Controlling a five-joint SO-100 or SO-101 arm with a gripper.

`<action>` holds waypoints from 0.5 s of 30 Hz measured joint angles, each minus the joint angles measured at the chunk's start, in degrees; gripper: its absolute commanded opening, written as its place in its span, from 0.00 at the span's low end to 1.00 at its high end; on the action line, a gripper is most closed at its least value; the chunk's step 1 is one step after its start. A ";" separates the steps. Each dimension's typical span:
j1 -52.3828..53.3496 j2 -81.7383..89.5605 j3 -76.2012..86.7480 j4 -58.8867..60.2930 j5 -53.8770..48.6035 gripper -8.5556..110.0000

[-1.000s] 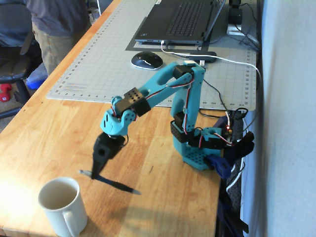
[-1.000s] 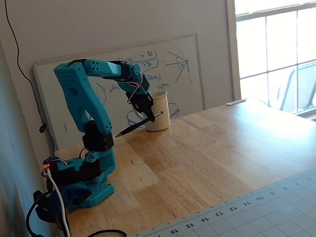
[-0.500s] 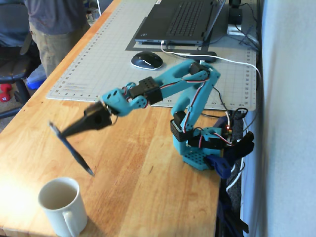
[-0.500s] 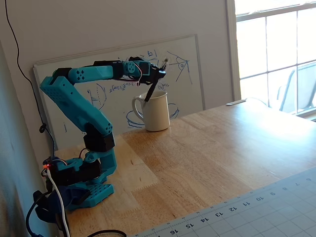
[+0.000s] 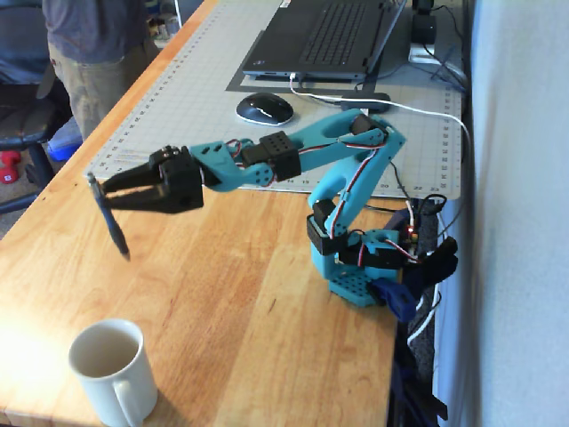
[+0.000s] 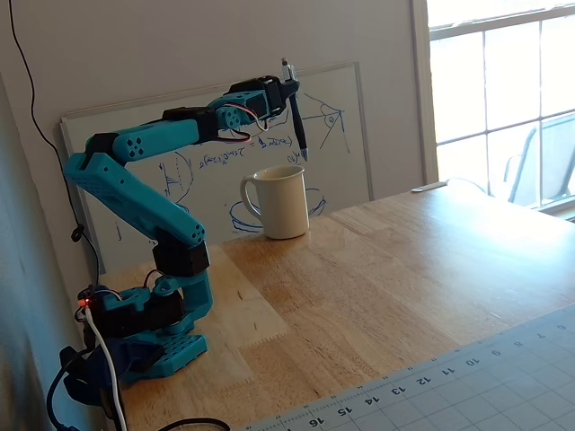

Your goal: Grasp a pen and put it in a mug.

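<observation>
My gripper is shut on the dark blue pen and holds it near its upper end, hanging nearly upright in the air above the wooden table. In a fixed view the gripper and pen are level with the space above the mug's rim. The cream-white mug stands upright at the table's near left corner, handle toward the front, and is empty inside. In a fixed view the mug stands below and a little left of the pen's tip. The pen is well clear of the mug.
A grey cutting mat covers the far part of the table, with a computer mouse and a laptop on it. A person stands at the far left. A whiteboard leans on the wall behind the mug.
</observation>
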 measured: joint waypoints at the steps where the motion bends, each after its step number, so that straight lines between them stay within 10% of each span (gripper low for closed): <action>1: -1.23 -0.88 0.00 -1.05 -0.62 0.09; 15: -13.89 -22.94 -3.87 -18.11 -1.93 0.09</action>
